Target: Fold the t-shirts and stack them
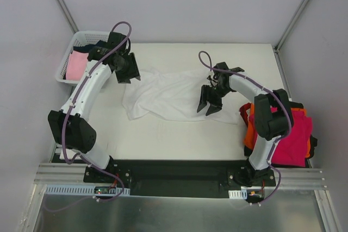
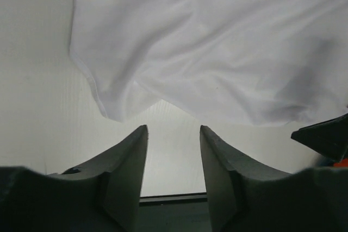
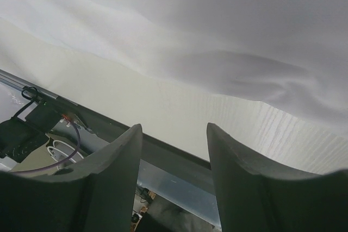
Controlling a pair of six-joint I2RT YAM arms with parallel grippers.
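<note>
A white t-shirt (image 1: 171,95) lies crumpled and spread in the middle of the table. It fills the top of the left wrist view (image 2: 217,42) and of the right wrist view (image 3: 217,31). My left gripper (image 1: 126,74) is open and empty, hovering at the shirt's far left corner. My right gripper (image 1: 208,105) is open and empty, above the shirt's right part. Folded magenta-red (image 1: 291,137) and orange (image 1: 250,131) shirts are stacked at the table's right edge, partly under my right arm. A pale pink shirt (image 1: 76,65) and a dark one (image 1: 98,44) lie in the basket.
A white lattice basket (image 1: 65,58) stands at the far left corner. Grey walls close in left, right and behind. A black rail (image 1: 174,169) runs along the near edge between the arm bases.
</note>
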